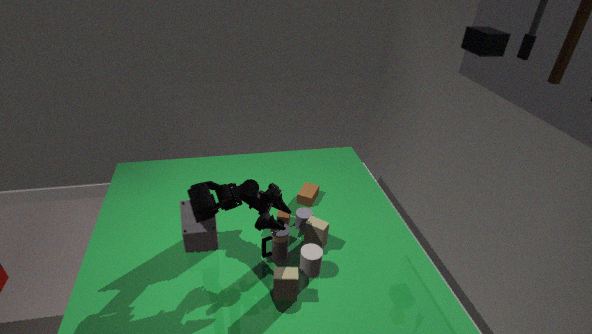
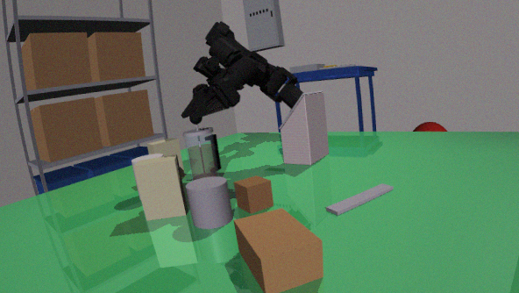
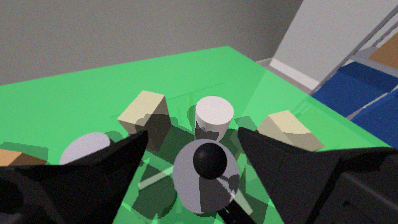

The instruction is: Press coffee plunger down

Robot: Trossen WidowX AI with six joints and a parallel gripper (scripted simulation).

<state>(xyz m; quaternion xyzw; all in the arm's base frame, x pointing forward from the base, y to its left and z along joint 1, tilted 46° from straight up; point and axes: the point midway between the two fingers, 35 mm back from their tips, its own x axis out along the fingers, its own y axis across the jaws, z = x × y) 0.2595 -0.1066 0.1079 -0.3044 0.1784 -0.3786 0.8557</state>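
The coffee press (image 1: 280, 251) (image 2: 195, 154) stands upright on the green table, with its dark handle (image 1: 265, 247) (image 2: 216, 151) on one side. Its black plunger knob (image 2: 195, 119) (image 3: 210, 161) sits a little above the lid (image 3: 185, 176), with a short piece of rod showing between them in the exterior view. My gripper (image 1: 285, 220) (image 3: 194, 132) is open right over the press. In the wrist view the fingers stand wide on either side of the knob, with gaps and no visible contact. The exterior view hides the far finger.
A white cylinder (image 1: 311, 261) (image 3: 214, 111) and cream blocks (image 1: 286, 286) (image 2: 162, 189) (image 3: 290, 127) stand close to the press. A grey cylinder (image 1: 303, 219) (image 2: 209, 203), a small orange cube (image 2: 254, 194), a larger orange block (image 1: 308, 194) (image 2: 280, 246) and a flat grey bar (image 2: 359, 199) are also there.
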